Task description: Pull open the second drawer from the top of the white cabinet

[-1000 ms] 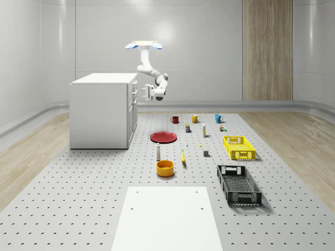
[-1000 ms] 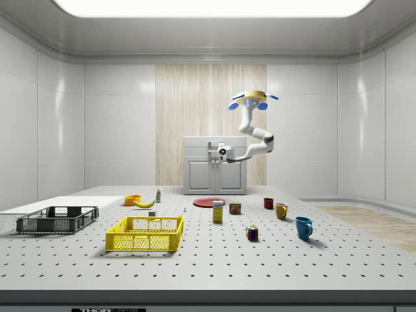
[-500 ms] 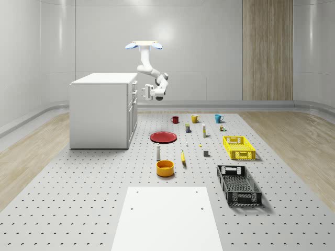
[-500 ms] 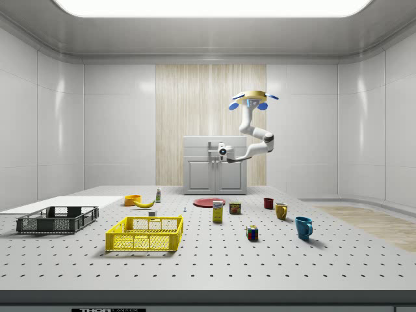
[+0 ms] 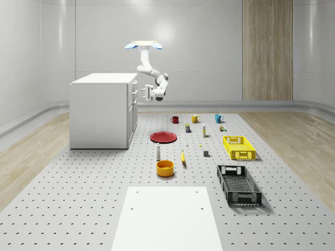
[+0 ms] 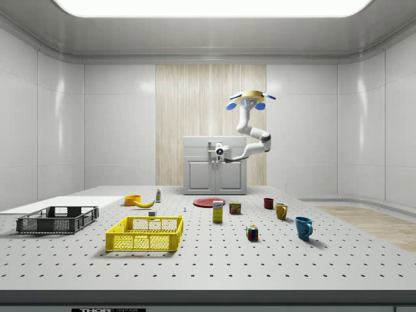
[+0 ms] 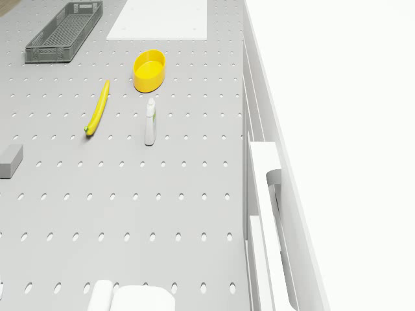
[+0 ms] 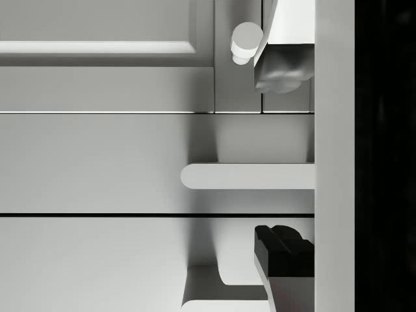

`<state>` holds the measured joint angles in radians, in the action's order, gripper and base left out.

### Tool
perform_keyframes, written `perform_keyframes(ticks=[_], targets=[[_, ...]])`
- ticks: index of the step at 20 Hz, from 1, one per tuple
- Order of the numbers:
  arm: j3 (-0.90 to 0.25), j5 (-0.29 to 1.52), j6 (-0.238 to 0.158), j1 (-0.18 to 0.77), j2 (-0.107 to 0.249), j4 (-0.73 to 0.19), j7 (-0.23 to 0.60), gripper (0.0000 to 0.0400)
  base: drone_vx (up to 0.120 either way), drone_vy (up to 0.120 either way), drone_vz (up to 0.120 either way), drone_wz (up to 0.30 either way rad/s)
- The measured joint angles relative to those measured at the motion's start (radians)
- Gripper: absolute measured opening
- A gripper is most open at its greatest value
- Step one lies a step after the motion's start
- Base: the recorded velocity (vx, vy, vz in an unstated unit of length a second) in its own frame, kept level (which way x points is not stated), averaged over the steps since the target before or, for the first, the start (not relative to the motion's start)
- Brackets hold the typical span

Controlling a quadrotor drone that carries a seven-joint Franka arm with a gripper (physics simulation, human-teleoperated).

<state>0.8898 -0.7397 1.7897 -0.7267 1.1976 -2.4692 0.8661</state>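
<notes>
Now the drone (image 6: pixel 246 99), hovering beside the white cabinet (image 5: pixel 102 110), has slid a little toward it, bringing the gripper (image 8: pixel 284 156) with spread fingers (image 8: pixel 286 257) astride a drawer handle (image 8: pixel 247 176), so I judge the grasp imminent, drawer closed.

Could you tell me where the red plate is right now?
The red plate lies on the pegboard floor just right of the white cabinet in the whole-scene view, ahead of the red mug.
</notes>
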Motion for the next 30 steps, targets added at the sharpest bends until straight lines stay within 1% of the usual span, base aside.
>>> perform_keyframes(ticks=[3,9,12,15,21,24,30], targets=[[0.0,0.002,0.002,-0.002,0.002,0.0,0.002,0.03,0.0,0.013,0.0,0.0],[0.001,0.005,0.005,-0.005,0.006,-0.001,0.004,0.03,0.0,0.12,0.0,0.0],[-0.003,0.003,0.011,-0.007,0.007,-0.005,0.004,0.03,0.0,0.027,0.0,0.0],[-0.018,-0.009,0.032,-0.01,0.007,-0.02,0.001,0.03,0.0,0.0,0.0,0.0],[-0.06,-0.049,0.087,-0.021,0.002,-0.057,-0.012,0.03,0.0,0.0,0.0,0.0],[-0.075,-0.064,0.106,-0.026,-0.001,-0.069,-0.017,0.03,0.0,0.0,0.0,0.0],[-0.117,-0.108,0.157,-0.04,-0.012,-0.097,-0.033,0.03,0.0,0.0,0.0,0.0]])
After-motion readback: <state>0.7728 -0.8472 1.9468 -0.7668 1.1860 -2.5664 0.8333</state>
